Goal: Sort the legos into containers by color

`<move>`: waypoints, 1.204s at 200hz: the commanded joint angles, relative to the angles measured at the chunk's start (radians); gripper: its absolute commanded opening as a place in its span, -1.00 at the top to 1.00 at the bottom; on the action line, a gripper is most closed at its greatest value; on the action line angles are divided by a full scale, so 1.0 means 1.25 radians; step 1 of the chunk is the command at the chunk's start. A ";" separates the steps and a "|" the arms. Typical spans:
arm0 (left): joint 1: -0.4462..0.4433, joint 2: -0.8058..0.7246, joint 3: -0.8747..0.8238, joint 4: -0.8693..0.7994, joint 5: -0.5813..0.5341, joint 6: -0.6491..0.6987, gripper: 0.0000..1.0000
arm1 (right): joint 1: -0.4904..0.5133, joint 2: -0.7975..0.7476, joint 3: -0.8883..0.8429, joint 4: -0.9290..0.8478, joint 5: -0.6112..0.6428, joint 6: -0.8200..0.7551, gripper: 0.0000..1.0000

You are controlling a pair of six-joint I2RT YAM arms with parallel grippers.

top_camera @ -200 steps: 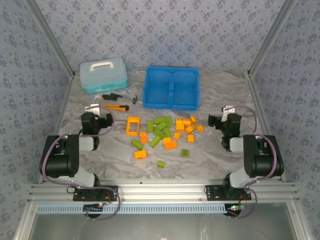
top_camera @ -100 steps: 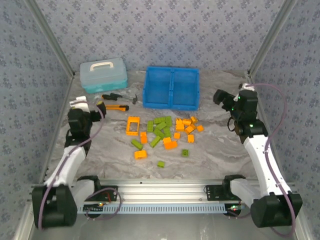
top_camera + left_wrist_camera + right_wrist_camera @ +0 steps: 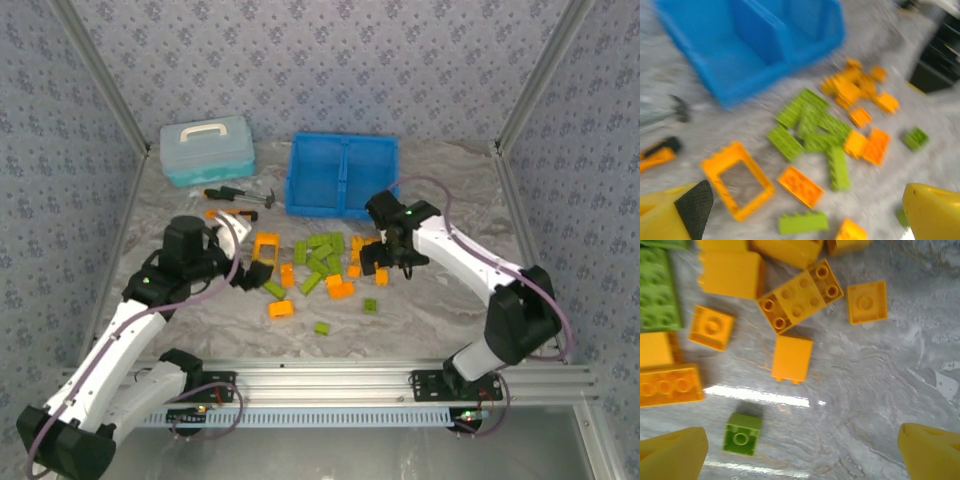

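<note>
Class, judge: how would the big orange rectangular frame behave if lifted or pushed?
The orange frame looks like rigid plastic, so probably stiff. Being hollow, it is likely light for its size. Lying flat on the table, it should slide rather than roll.

Top camera overlooks the table (image 3: 430,310); both wrist cameras closely face legos (image 3: 322,243) (image 3: 810,122) (image 3: 792,358)
</note>
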 commanded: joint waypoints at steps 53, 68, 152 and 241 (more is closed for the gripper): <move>-0.040 -0.011 -0.014 0.002 0.066 0.016 -0.99 | 0.029 0.079 -0.160 0.249 0.022 0.081 -0.62; -0.068 -0.026 -0.025 0.031 0.050 0.004 -0.98 | 0.024 0.106 -0.170 0.273 0.033 0.085 -0.45; -0.095 -0.016 -0.046 0.081 -0.040 -0.012 -0.98 | -0.004 0.069 -0.211 0.318 0.000 0.123 0.54; -0.111 -0.018 -0.045 0.073 -0.092 -0.016 -0.98 | 0.034 -0.173 0.078 0.287 0.122 0.067 0.45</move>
